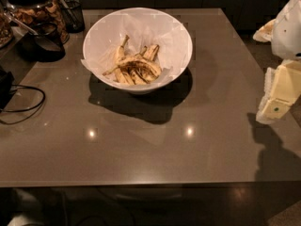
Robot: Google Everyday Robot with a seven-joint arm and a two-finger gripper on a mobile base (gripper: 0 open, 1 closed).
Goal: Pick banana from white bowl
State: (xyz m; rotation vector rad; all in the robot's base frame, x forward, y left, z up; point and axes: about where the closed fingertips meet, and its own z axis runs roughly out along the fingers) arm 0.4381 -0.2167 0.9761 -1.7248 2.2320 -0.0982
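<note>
Table [141, 149]: grey-brown, glossy, filling most of the frame.

White bowl [94, 39]: upper centre of the table, upright, lined with crinkled white paper [167, 32] that overhangs the rim at lower left. Its shadow falls toward the lower right.

Banana [141, 64]: in the bottom of the bowl, lying across the top of the heap, curved, heavily mottled brown-black. Other bananas [120, 53] lie under and beside it, touching it; one paler piece points its stem to the upper rim.

Gripper [277, 98]: at the right edge of the frame, mid-height, over the table's right margin, well apart from the bowl and touching nothing seen. It is open.

Upper left corner: a lidded jar [35, 6], a dark mesh cup [73, 15]. Left edge: a black cable [23, 105] looped on the table.
</note>
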